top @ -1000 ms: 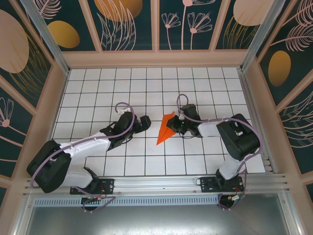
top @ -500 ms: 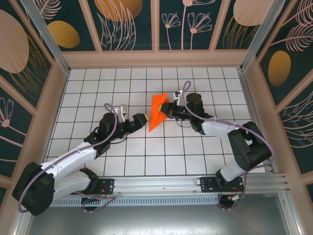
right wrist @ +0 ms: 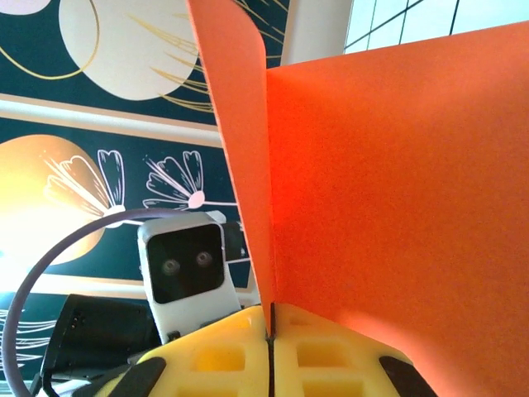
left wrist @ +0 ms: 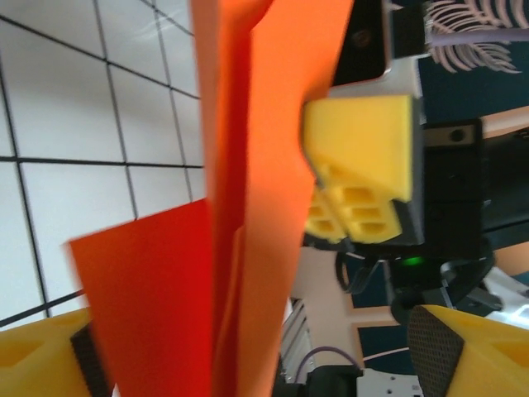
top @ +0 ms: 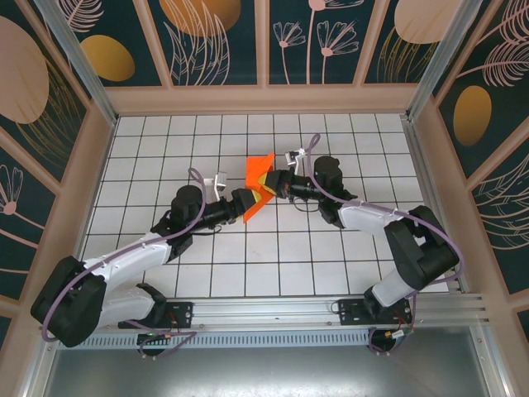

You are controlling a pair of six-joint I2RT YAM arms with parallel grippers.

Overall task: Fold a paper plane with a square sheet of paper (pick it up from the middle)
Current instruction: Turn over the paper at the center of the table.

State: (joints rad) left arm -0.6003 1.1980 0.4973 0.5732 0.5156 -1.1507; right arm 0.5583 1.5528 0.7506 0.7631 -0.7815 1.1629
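Observation:
The square sheet of paper is folded into a pointed orange-red paper plane [top: 258, 184] and is held off the tiles at mid-table. My right gripper [top: 274, 184] is shut on its folded keel. In the right wrist view the yellow pads [right wrist: 322, 356] pinch the crease and the wings [right wrist: 397, 190] spread above my right gripper [right wrist: 271, 331]. My left gripper [top: 242, 204] stands open around the plane's lower end. In the left wrist view the paper [left wrist: 248, 207] runs upright through my left gripper [left wrist: 256, 356], between two widely spaced yellow fingers [left wrist: 463, 347].
The white tiled floor [top: 248, 265] is bordered by beige walls and patterned panels. An aluminium rail [top: 273, 310] runs along the near edge by the arm bases. The two grippers face each other closely, with the left wrist camera [right wrist: 186, 269] just behind the paper.
My right gripper lifted the plane off the tiles and carried it back and left. My left arm reached in until its open jaws straddled the plane's lower end.

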